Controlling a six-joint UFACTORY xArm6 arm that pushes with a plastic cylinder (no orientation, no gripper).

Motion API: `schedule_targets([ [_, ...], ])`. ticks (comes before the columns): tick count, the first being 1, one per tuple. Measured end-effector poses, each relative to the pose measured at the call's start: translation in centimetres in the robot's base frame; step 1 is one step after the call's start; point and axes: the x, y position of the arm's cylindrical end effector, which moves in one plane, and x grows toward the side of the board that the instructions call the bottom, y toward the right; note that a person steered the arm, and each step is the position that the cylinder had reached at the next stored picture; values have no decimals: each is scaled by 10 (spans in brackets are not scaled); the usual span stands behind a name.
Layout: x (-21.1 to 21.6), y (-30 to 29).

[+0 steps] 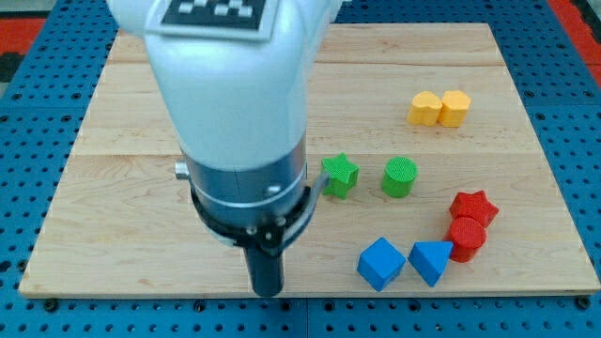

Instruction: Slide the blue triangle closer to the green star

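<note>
The blue triangle (431,260) lies near the board's bottom edge at the view's right, between a blue cube (380,263) on its left and a red cylinder (466,238) on its right. The green star (340,175) sits near the board's middle, up and left of the triangle, close to the arm's body. My tip (267,291) is at the board's bottom edge, well left of the blue cube and below the green star, touching no block.
A green cylinder (399,176) stands right of the green star. A red star (472,207) sits just above the red cylinder. Two yellow blocks (439,109) lie side by side at the upper right. The arm's white body (235,103) hides the board's upper-left middle.
</note>
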Motion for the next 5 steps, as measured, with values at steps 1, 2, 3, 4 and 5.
schedule_targets([
  [1, 1, 20],
  [2, 0, 107],
  [3, 1, 130],
  [4, -1, 146],
  [5, -1, 228],
])
